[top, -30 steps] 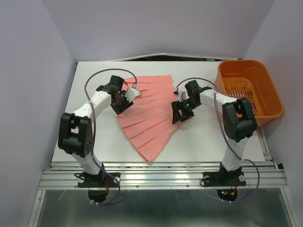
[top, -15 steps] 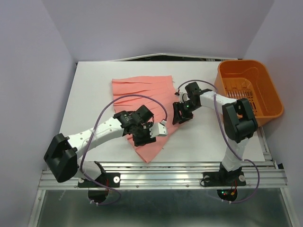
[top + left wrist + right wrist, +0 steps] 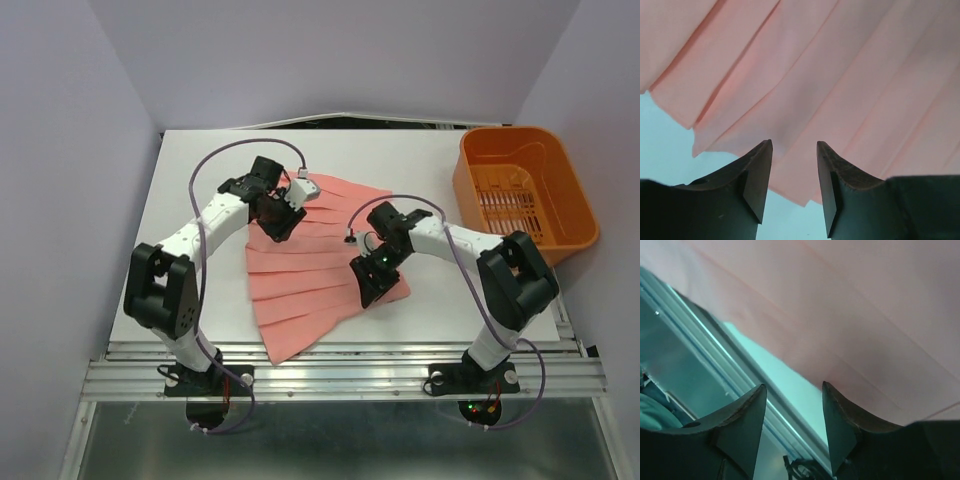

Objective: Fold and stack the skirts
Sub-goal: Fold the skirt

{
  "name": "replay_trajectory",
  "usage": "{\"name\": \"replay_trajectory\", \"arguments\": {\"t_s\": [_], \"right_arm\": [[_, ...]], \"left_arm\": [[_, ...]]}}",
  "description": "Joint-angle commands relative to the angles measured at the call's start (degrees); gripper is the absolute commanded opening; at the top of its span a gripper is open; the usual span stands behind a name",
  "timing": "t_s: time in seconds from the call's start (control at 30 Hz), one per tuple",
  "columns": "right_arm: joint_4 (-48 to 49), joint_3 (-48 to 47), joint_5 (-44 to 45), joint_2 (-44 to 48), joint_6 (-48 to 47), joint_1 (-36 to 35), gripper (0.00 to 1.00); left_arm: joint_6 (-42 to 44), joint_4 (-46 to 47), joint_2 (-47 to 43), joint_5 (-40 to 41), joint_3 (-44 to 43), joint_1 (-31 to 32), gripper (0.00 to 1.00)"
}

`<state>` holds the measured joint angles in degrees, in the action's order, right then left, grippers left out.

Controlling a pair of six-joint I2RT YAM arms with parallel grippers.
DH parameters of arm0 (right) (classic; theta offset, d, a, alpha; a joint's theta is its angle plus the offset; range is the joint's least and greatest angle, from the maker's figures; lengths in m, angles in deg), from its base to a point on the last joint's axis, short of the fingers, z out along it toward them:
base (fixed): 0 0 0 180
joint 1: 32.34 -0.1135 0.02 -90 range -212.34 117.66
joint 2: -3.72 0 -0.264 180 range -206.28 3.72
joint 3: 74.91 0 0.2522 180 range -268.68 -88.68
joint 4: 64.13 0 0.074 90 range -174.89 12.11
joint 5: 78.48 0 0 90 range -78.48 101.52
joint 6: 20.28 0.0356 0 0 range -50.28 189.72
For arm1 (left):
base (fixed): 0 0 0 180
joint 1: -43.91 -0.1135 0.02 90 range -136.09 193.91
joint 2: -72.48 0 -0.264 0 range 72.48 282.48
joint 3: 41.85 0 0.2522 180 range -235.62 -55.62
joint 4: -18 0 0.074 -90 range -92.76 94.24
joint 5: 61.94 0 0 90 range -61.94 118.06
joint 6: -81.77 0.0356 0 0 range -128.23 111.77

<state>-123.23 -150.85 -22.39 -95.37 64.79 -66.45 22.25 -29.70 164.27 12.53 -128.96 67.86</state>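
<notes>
Well, my left gripper [image 3: 794,145] and right gripper [image 3: 794,386] stand half open, empty; a shallow pinch could drag the skirt [image 3: 310,270] crooked.

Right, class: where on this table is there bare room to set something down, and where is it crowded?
Free: the table's far strip between skirt and basket; the near-right patch between skirt and table edge. Crowded: the middle, left gripper and right gripper over the skirt.

My left claw [image 3: 281,216] swung down to the lower middle of the frame and is now back at the upper middle. My right claw [image 3: 368,287] has slid down from the centre. The salmon-pink pleated fabric skirt [image 3: 310,270] has turned and lies lower.
</notes>
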Motion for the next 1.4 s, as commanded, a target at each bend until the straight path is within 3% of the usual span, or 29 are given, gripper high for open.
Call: {"name": "replay_trajectory", "arguments": {"t_s": [0.0,0.13,0.23,0.37,0.63,0.73,0.93,1.13,1.23,1.37], "right_arm": [[-3.53,-7.50,-1.18,4.53,-1.58,1.75,0.55],[-0.29,-14.72,2.17,1.45,-1.66,7.89,0.55],[4.38,-18.06,8.92,-2.41,-3.06,9.05,0.54],[5.96,-20.79,10.88,-9.09,-4.12,9.06,0.54],[7.46,-15.88,11.68,-14.12,-7.28,9.06,0.53],[6.67,-12.37,10.19,-12.19,-9.65,9.06,0.53],[1.85,-6.65,3.78,-6.56,-16.16,6.95,0.53],[-2.12,-14.17,3.84,-2.78,-17.13,7.38,0.57],[-2.38,-22.26,2.28,-4.79,-15.90,12.03,0.60],[-5.80,-42.61,1.92,-15.24,-17.30,16.43,0.69]], "left_arm": [[0.37,0.88,5.66,0.06,-0.32,0.49,0.51],[1.33,1.85,8.67,-1.34,1.53,0.49,0.50],[1.78,2.38,9.72,-0.64,3.55,0.49,0.49],[2.39,1.86,9.29,-1.78,6.10,0.66,0.48],[4.59,-2.71,5.87,-5.21,10.75,4.00,0.45],[4.24,-3.15,2.00,-7.49,15.93,7.85,0.45],[5.37,-6.83,-1.00,-8.45,17.53,11.12,0.40],[12.91,-19.03,-1.09,-17.15,3.67,8.15,0.52],[15.39,-23.97,3.64,-19.71,-11.96,1.49,0.57],[16.45,-29.87,16.20,-21.56,-39.33,-6.35,0.59]]}}
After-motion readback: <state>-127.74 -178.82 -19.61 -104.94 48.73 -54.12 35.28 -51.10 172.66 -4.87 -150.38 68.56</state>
